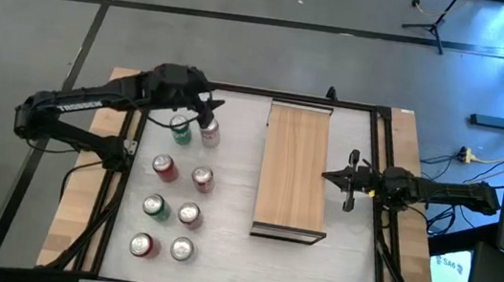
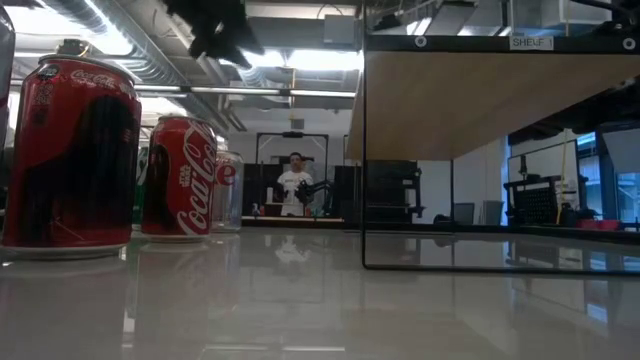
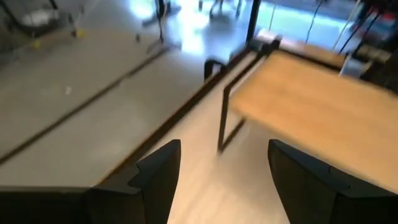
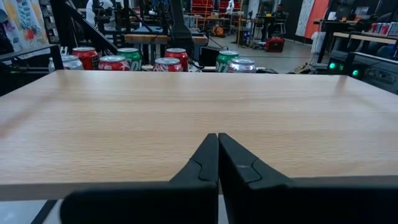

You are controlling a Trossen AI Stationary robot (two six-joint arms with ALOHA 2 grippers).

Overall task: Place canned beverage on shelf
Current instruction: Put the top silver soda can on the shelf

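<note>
Eight cans stand upright in a loose cluster on the white tabletop (image 1: pixel 219 253), all on the left-arm side of the shelf (image 1: pixel 295 170) and apart from it. None is on the shelf yet.

The left gripper (image 1: pixel 205 114) hangs above the two cans farthest from the camera end of the cluster, a green can (image 1: pixel 179 129) and a silver can (image 1: pixel 208 134). Its fingers (image 3: pixel 158 177) stand partly spread with nothing between them; the left wrist view shows only tabletop and the shelf beyond. No contact that I can make out.

The right gripper (image 1: pixel 351 181) waits just beside the shelf's far long edge, jaws pressed together, empty (parked, it looks).

Handling, as a judgement: the cans are rigid thin metal, smooth and a bit slippery, and dent if squeezed hard. I cannot tell whether they are full or empty. Best hold is across the round body at mid-height, fingers on opposite sides, so the can stays vertical.

Orientation: every can's long axis is vertical, tops up, as the red can (image 2: pixel 70 155) shows in the low view. The shelf is a raised light-wood board on a thin dark frame; its long axis runs along the line of the can cluster, not toward either arm.
</note>
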